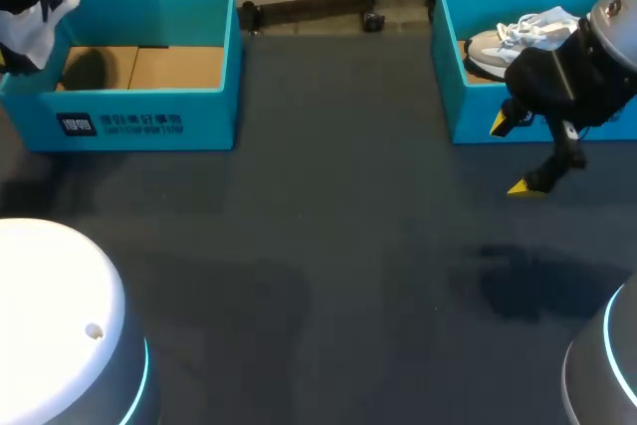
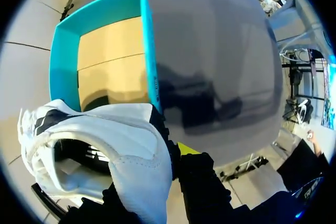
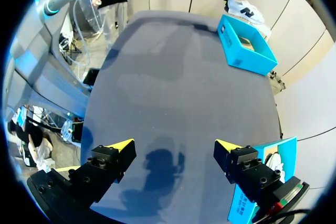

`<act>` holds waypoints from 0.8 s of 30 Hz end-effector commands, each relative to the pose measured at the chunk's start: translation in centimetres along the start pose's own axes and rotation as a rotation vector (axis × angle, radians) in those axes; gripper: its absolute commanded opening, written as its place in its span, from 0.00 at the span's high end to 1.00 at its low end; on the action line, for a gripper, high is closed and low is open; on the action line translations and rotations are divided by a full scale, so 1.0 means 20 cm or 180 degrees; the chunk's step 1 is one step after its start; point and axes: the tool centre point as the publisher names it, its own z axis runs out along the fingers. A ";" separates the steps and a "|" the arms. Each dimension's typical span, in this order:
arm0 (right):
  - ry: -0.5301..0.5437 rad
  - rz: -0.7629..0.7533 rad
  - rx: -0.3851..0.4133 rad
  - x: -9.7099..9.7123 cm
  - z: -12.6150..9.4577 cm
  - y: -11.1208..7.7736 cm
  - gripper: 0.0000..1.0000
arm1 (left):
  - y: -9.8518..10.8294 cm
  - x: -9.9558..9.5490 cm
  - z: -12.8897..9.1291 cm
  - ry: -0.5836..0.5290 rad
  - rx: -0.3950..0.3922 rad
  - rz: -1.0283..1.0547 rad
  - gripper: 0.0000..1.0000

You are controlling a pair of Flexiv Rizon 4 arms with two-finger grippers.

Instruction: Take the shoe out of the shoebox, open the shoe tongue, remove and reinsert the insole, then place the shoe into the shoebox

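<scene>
The left gripper pinches a white shoe with black trim. The shoe's long axis lies across the jaws and its collar opening faces the wrist; the toe end cannot be told. Ahead of the jaws is a teal shoebox, with unreadable dark print on its wall. The right gripper has its jaws spread above the dark table. Just beside them a second shoebox holds a grey-white sneaker.

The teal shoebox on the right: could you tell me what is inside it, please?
A grey-and-white laced shoe lies in it; the black right arm hides its other end.
</scene>
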 end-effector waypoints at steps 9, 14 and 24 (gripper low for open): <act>0.0011 0.0004 0.0011 -0.01 0.01 0.01 0.00 | 0.05 -0.10 0.00 0.0114 0.0070 -0.0062 1.00; 0.0011 0.0004 0.0011 -0.01 0.01 0.01 0.00 | 0.05 -0.10 0.00 0.0114 0.0070 -0.0062 1.00; 0.0011 0.0004 0.0011 -0.01 0.01 0.01 0.00 | 0.05 -0.10 0.00 0.0114 0.0070 -0.0062 1.00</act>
